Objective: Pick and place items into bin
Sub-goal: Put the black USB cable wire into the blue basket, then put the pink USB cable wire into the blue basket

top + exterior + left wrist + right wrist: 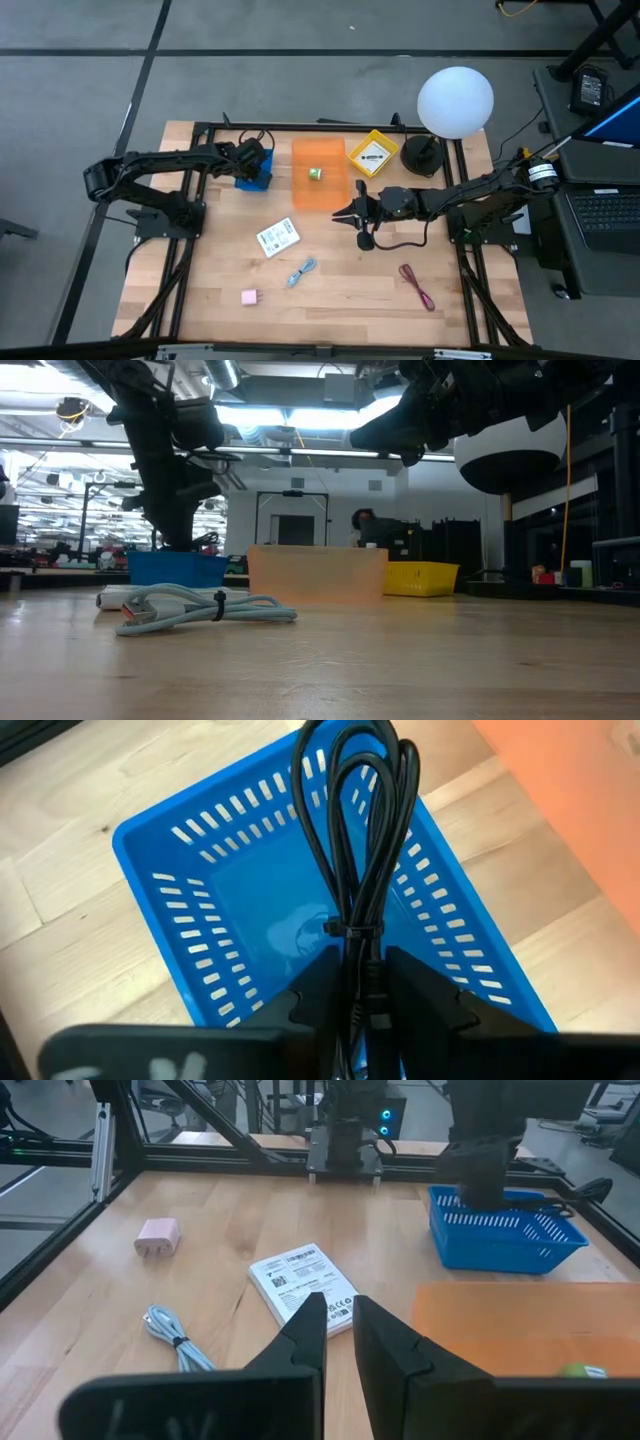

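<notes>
The wooden table [330, 290] fills the middle of the high view; the orange bin [319, 175] sits at upper centre with a tiny greenish cube [315, 173] inside, the yellow bin [372, 155] just right of it, the blue basket [254, 175] to its left. The left gripper [358, 982] hangs over the blue basket, its fingers closed on the black cord [362, 840], whose loops dangle above the basket floor; the step in hand looks like a drop, and the next move calls for the fingers to part fully. The right gripper [338, 1330] waits at centre with fingers nearly together, holding nothing; a white packet [277, 236], light-blue cable [301, 271], dark-red cord [417, 284] and pink cube [249, 297] lie loose at lower frame.
</notes>
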Controlling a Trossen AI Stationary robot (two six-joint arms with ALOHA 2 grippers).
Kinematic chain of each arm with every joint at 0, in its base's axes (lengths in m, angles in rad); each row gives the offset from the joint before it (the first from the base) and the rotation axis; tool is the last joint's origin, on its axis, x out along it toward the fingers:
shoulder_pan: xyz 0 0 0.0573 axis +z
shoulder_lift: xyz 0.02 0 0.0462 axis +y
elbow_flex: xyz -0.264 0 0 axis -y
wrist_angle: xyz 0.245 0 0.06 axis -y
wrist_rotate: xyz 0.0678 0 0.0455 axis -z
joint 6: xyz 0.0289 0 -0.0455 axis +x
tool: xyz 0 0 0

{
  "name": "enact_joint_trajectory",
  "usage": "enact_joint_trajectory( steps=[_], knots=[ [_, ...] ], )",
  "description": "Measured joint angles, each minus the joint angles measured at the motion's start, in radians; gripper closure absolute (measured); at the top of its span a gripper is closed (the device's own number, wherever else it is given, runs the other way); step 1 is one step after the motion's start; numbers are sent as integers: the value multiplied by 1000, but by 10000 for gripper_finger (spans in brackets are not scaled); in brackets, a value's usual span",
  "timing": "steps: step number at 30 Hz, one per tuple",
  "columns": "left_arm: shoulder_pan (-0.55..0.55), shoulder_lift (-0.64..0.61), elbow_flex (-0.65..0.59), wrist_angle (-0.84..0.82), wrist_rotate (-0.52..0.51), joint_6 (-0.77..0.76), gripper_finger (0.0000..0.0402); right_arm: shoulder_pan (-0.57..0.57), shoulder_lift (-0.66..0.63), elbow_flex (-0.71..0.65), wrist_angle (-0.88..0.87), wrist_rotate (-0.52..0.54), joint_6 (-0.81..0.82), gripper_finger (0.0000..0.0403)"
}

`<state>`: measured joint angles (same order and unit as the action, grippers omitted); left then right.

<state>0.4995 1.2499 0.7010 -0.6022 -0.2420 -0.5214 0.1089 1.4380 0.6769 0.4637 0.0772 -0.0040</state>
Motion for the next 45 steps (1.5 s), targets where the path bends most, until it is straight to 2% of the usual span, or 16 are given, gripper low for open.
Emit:
enact_joint_trajectory(
  steps=[13, 18, 23, 28, 31, 36, 42, 45],
  knots=[
    [0, -3, 0, 1, -6, 14, 291, 0, 0, 0, -6, 0, 0, 368],
    [-19, -52, -1, 41, 6, 109, 293, 0, 0, 0, -6, 0, 0, 368],
    [-65, -153, -1, 169, 26, 265, 304, 0, 0, 0, -17, 0, 0, 368],
    [-102, -237, -8, 281, 164, 431, 314, 0, 0, 0, -30, 0, 1, 368],
    [-116, -271, -41, 368, 189, 494, 319, 0, 0, 0, -30, 0, 0, 368],
    [-129, -291, -137, 567, 193, 551, 329, 0, 0, 0, -30, 0, -5, 368],
    [-154, -290, -272, 801, 269, 547, 348, -1, 0, 0, -41, 1, 4, 368],
    [-182, -291, -291, 855, 296, 513, 365, -1, 0, 0, -86, 1, 31, 368]
  ],
)
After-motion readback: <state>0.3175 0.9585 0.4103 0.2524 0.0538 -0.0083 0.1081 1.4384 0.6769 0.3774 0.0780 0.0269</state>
